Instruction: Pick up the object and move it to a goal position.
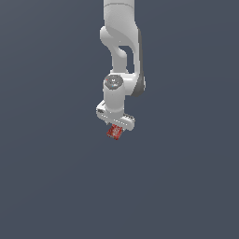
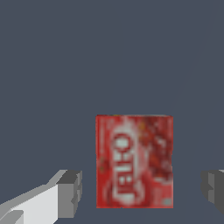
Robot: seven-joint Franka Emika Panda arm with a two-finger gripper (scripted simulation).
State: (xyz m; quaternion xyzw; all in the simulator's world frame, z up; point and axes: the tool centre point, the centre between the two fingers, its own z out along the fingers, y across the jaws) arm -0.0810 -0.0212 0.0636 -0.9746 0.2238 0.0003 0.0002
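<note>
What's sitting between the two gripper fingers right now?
The red box lies between the fingers, with a bare gap on each side, shown in the wrist view.

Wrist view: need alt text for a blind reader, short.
A small red box with white lettering lies between the hand's two grey fingertips, with a gap showing on each side, so nothing grips it yet. The hand is open, and everything sits against a plain dark blue-grey surface.

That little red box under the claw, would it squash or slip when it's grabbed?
The red box looks flat-sided with straight edges, so it probably stays stiff and won't roll. It is somewhat narrower than the open claw, so likely light. Its printed faces look smooth, so it might slip under a weak squeeze.
</note>
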